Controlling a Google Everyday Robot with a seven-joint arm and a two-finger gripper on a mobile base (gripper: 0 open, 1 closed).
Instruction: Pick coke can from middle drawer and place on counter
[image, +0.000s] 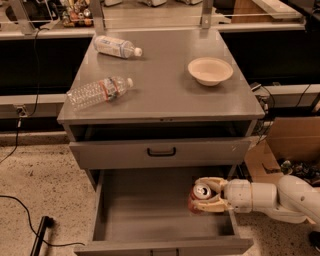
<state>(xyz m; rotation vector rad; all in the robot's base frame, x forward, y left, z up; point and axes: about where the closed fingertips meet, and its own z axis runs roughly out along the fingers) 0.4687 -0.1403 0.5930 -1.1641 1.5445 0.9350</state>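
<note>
The coke can (199, 199), red with a silver top, is tilted with its top toward the camera. My gripper (209, 195) reaches in from the right and is shut on it, one pale finger (214, 182) above and one below. The can is over the right side of the open middle drawer (145, 207), near its right wall. The drawer's grey floor holds nothing else. The counter (160, 87) is the grey cabinet top above.
On the counter lie two clear plastic bottles (99, 91) (117, 47) and a beige bowl (210, 70) at the right. The shut top drawer front with a black handle (161, 151) overhangs the open drawer. A cardboard box (285, 142) stands right of the cabinet. A black cable and object (40, 235) lie on the floor at the left.
</note>
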